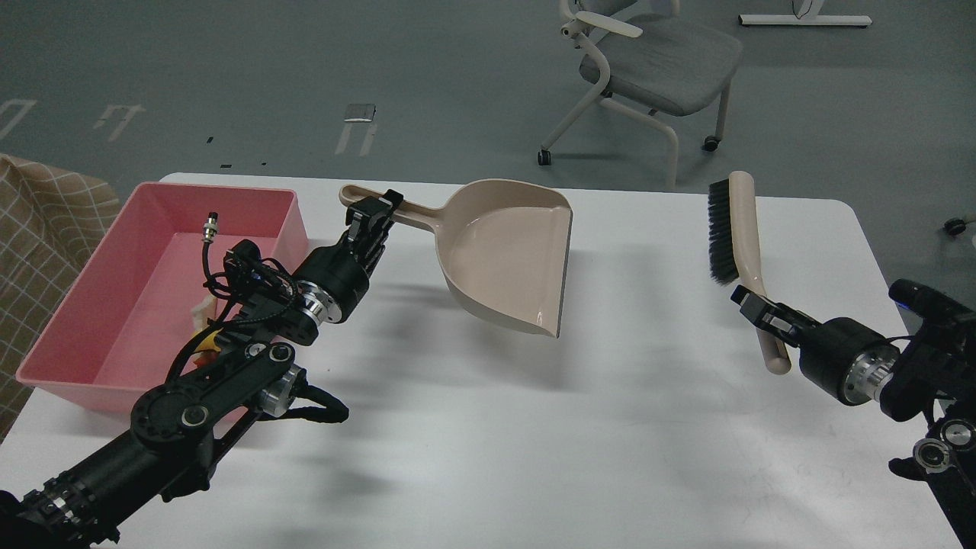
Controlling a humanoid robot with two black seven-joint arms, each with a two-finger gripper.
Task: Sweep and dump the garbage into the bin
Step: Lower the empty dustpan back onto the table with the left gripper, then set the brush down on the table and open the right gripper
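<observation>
The pink bin stands at the table's left. The garbage lies inside it, mostly hidden behind my left arm: only a bit of the white bread and of the yellow sponge show. My left gripper is shut on the handle of the beige dustpan, which hangs empty above the table's middle, right of the bin, tilted with its mouth to the right. My right gripper is shut on the handle of the beige brush, held upright at the right, bristles facing left.
The white table spreads below both arms. A grey office chair stands on the floor beyond the far edge. A checked tan cloth lies left of the bin.
</observation>
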